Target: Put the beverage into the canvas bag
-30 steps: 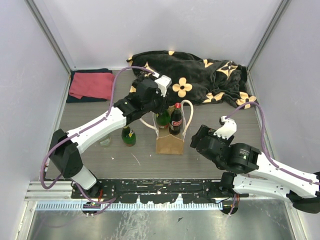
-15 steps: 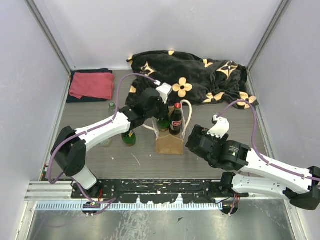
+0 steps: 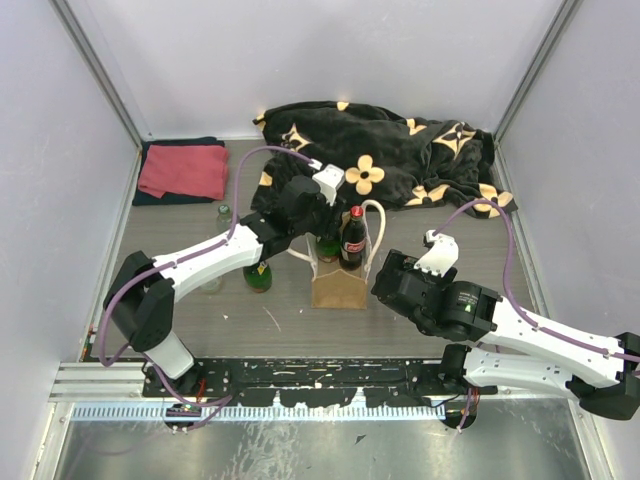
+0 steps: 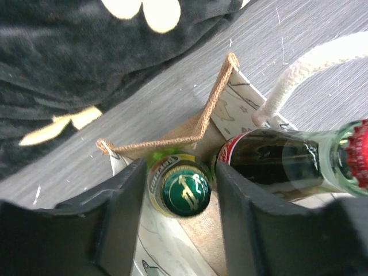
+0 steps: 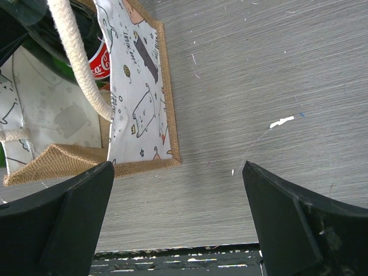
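Observation:
The canvas bag (image 3: 338,288) stands upright mid-table, tan with white rope handles (image 3: 376,232). Two bottles stand inside it: a green beverage bottle (image 3: 327,244) with a green-and-gold cap (image 4: 184,192), and a red-capped cola bottle (image 3: 352,238) beside it (image 4: 287,164). My left gripper (image 3: 320,222) hovers over the bag's mouth (image 4: 213,109). Its fingers (image 4: 118,218) flank the green cap, slightly apart from it, so it is open. My right gripper (image 3: 385,278) is wide open and holds nothing, raised beside the bag's printed side (image 5: 141,98).
A black flower-patterned blanket (image 3: 400,150) lies bunched at the back. A red cloth (image 3: 183,170) on a dark one lies at the back left. Left of the bag, under my left arm, stand another green bottle (image 3: 258,273) and a clear bottle (image 3: 222,214).
My left gripper sank over the bag and its jaws have parted from the green bottle's cap. My right arm shifted left towards the bag, then stayed still.

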Controlling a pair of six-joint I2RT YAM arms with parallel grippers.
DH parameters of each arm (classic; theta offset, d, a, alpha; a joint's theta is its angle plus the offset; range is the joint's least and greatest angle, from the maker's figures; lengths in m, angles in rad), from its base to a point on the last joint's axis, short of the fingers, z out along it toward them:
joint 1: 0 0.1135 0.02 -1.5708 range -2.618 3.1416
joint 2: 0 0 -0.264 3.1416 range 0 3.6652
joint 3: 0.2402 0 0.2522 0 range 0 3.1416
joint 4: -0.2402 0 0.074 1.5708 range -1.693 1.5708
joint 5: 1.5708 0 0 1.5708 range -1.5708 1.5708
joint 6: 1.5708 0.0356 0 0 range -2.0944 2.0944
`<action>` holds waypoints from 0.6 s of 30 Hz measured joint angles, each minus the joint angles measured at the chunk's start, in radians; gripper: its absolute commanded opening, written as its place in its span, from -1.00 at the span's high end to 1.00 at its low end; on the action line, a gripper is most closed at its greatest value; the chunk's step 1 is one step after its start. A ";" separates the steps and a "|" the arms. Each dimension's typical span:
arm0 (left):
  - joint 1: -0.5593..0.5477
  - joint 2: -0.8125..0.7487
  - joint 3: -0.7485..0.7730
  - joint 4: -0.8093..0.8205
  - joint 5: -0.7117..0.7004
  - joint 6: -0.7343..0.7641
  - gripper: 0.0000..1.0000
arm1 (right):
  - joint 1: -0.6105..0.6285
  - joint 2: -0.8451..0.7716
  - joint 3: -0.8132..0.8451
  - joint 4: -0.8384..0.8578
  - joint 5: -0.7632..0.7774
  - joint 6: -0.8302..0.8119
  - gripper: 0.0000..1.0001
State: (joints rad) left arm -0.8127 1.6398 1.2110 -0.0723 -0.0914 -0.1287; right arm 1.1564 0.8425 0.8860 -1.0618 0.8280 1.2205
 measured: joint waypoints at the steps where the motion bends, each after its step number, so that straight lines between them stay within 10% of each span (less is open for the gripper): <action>1: 0.000 0.000 0.003 0.000 -0.001 0.002 -0.41 | 0.000 0.000 0.000 0.000 0.000 0.000 -1.00; 18: 0.039 -0.123 0.163 -0.159 -0.043 0.008 -0.73 | 0.000 0.000 0.000 0.000 -0.008 -0.007 -1.00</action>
State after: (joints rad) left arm -0.7734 1.5166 1.3739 -0.2317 -0.1345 -0.1207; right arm 1.1564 0.8425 0.8864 -1.0615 0.8200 1.2133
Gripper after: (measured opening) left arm 0.850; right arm 0.999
